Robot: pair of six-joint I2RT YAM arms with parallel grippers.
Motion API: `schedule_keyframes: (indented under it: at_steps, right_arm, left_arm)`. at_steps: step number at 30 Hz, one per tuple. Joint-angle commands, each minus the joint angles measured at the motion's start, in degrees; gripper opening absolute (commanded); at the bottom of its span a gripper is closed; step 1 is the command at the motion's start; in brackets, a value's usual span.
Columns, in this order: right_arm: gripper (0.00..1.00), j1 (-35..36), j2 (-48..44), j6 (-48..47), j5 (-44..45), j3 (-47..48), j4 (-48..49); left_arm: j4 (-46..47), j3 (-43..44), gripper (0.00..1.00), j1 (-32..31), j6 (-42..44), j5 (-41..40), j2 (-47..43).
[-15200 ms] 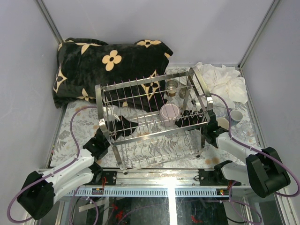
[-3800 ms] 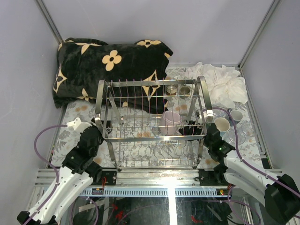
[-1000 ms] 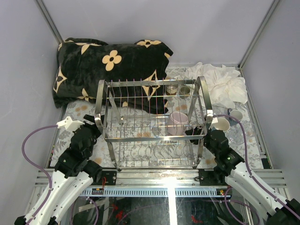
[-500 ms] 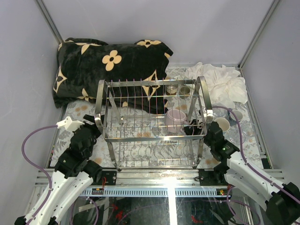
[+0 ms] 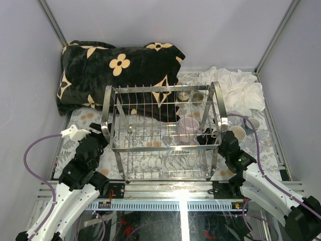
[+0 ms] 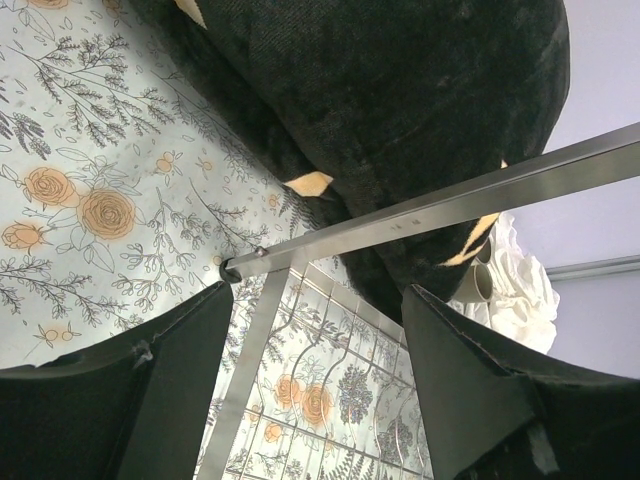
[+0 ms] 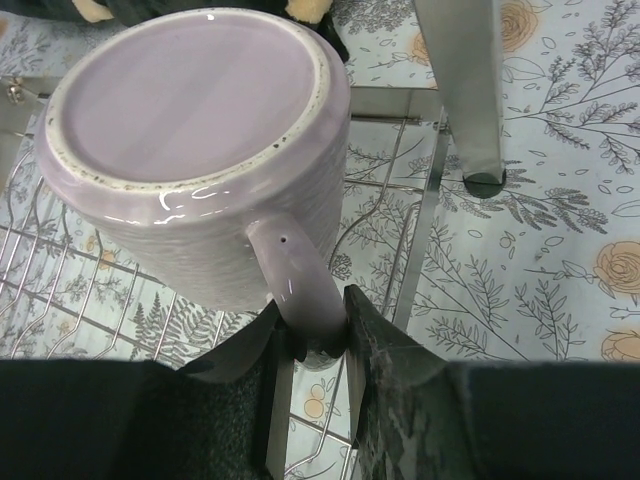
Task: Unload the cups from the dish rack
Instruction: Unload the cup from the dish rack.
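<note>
The right gripper (image 7: 316,335) pinches the handle of the pink-mauve mug (image 7: 195,150), bottom up at the right end of the dish rack (image 5: 160,148), while the left gripper (image 6: 320,340) is spread beside the rack's left end, near a flower-patterned black blanket (image 5: 120,75)

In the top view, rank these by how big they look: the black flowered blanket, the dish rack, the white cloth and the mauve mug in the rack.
1-2. black flowered blanket and dish rack: look alike; the rack rises nearer the camera, so unranked.
3. white cloth
4. mauve mug
</note>
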Motion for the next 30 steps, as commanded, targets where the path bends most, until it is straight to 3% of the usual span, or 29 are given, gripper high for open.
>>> schedule_keyframes:
  at_steps: [1,7,13,30]
  right_arm:
    - [0.0,-0.19,1.18,-0.9,6.0,1.35,-0.8]
    - [0.0,-0.19,1.27,-0.93,12.14,3.24,-4.09]
    - [0.0,-0.14,1.48,-1.01,12.21,3.31,-4.46]
    - [0.02,-0.19,0.18,-1.91,1.22,1.53,-0.55]
  left_arm:
    - [3.36,-0.44,0.68,-0.32,1.08,-0.3,-1.2]
    - [3.43,-0.55,0.68,-0.33,1.07,-0.21,-1.35]
    - [3.51,-0.72,0.68,-0.31,1.06,-0.12,-1.71]
    - [3.88,-1.08,0.69,-0.32,1.07,0.0,-1.86]
